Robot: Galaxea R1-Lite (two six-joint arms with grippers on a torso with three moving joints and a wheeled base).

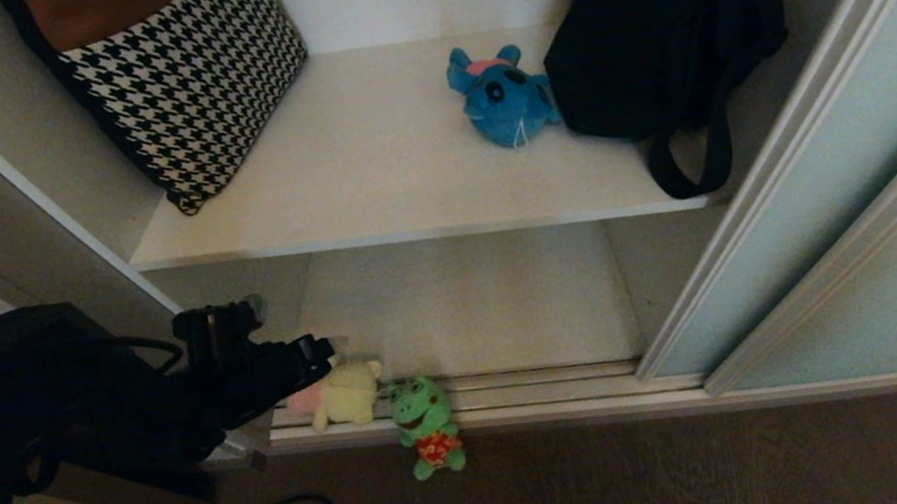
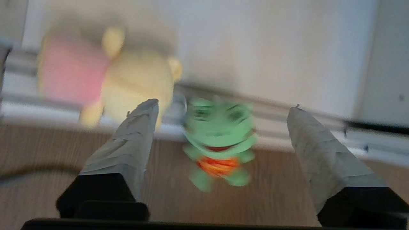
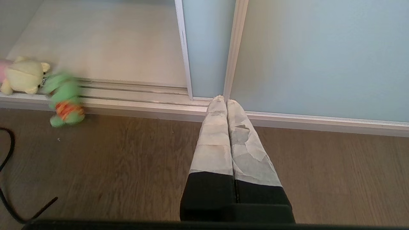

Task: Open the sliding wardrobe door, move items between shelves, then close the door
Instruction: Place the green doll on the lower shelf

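- We are hovering the left gripper at lower left of the head view, jaws spread wide, holding nothing.
- The yellow plush is lying on the door track just beside it; a green frog plush is straddling the track edge and floor.
- The blue plush is sitting on the upper shelf, centre top.
- The sliding wardrobe door is standing open at right.
- We are judging a placement on the lower shelf: both toys should be pushed deeper, clear of the track.
- The right gripper is idling, fingers pressed together.
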